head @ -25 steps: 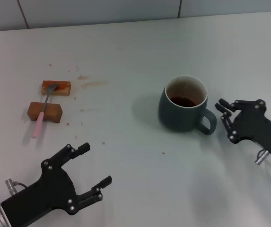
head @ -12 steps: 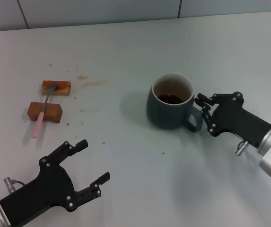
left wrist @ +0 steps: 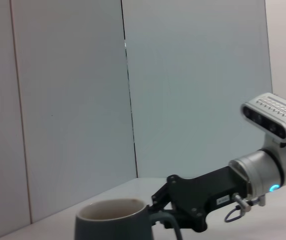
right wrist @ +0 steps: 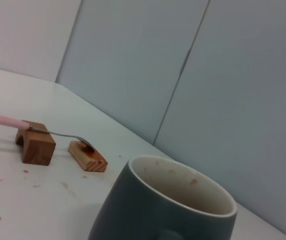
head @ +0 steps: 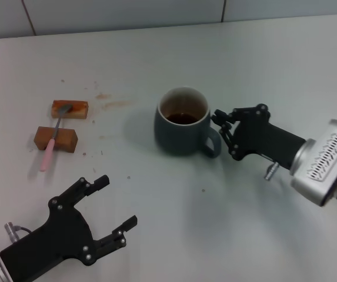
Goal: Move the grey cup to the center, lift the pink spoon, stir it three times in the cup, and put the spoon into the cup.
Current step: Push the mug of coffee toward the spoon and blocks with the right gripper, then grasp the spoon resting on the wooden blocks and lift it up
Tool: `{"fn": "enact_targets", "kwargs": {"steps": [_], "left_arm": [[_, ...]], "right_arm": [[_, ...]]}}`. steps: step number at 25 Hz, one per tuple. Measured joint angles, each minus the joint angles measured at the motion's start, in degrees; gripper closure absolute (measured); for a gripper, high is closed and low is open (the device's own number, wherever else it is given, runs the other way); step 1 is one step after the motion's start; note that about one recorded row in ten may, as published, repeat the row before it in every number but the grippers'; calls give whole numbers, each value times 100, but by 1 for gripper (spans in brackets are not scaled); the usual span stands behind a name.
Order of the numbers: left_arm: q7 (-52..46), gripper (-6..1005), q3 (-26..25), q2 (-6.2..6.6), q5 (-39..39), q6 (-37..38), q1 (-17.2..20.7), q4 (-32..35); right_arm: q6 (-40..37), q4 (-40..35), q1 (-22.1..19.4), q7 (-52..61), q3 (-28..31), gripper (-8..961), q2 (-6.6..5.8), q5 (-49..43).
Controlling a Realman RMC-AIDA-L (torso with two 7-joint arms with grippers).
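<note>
While the head view is showing the whole table, the right gripper is reaching in from the right side and sitting against the handle of the grey cup. Its dark fingers are lying close together at the loop handle, both on its far side, but whether they are pinching the handle cannot be told from that view. The cup is standing upright just beyond the fingertips, near the middle of the table, with dark residue showing at the bottom of its white inside.

The left wrist view is showing the same contact from the side: the right gripper is meeting the cup at its handle, with the silver forearm trailing behind it. The residue is not showing there, since only the rim and upper wall are in sight.

The right wrist view is showing none of that arm's own fingers. It is filling with the cup, seen close, with brown specks on the inner wall. Beyond the cup, well apart from it, the pink spoon is lying across two wooden blocks, its bowl resting on the farther block.

In the head view the spoon is bridging the blocks, pink handle end sticking out above the table. The left gripper is hanging at the near left edge, fingers spread wide and holding nothing, with the spoon well beyond it.
</note>
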Motion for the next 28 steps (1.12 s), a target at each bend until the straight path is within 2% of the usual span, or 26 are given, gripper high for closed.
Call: {"fn": "enact_targets", "kwargs": {"steps": [4, 9, 17, 19, 20, 21, 23, 24, 25, 26, 27, 28], "left_arm": [[3, 173, 0, -1, 0, 21, 5, -5], [10, 173, 0, -2, 0, 43, 21, -8], [18, 173, -1, -3, -1, 53, 23, -3], [19, 173, -11, -3, -1, 54, 29, -3], [19, 173, -18, -2, -1, 54, 32, -4], [21, 173, -25, -2, -1, 56, 35, -3], [25, 173, -51, -4, -1, 61, 35, -3], [27, 173, -73, -7, -1, 69, 34, -4], [27, 173, -73, -7, -1, 69, 34, -4], [27, 173, -82, -9, -1, 76, 33, -4], [28, 173, -101, -9, -1, 89, 31, -6], [28, 173, -101, -9, -1, 89, 31, -6]], "right_arm": [[196, 169, 273, 29, 0, 892, 3, -13], [269, 263, 416, 32, 0, 893, 10, -31], [256, 273, 321, 36, 59, 891, 12, -33], [7, 150, 16, 40, 299, 891, -6, 14], [7, 150, 16, 40, 299, 892, -6, 14], [-328, -22, -252, 117, 493, 892, -21, 20], [-552, -153, -408, 258, 535, 892, -28, 20], [-1080, -488, -687, 734, 498, 892, -36, -16], [-1080, -488, -687, 734, 498, 892, -36, -16], [-1396, -709, -834, 1041, 428, 892, -39, -61], [-2004, -1075, -1098, 1567, 278, 892, -40, -173], [-2004, -1075, -1098, 1567, 278, 892, -40, -173]]}}
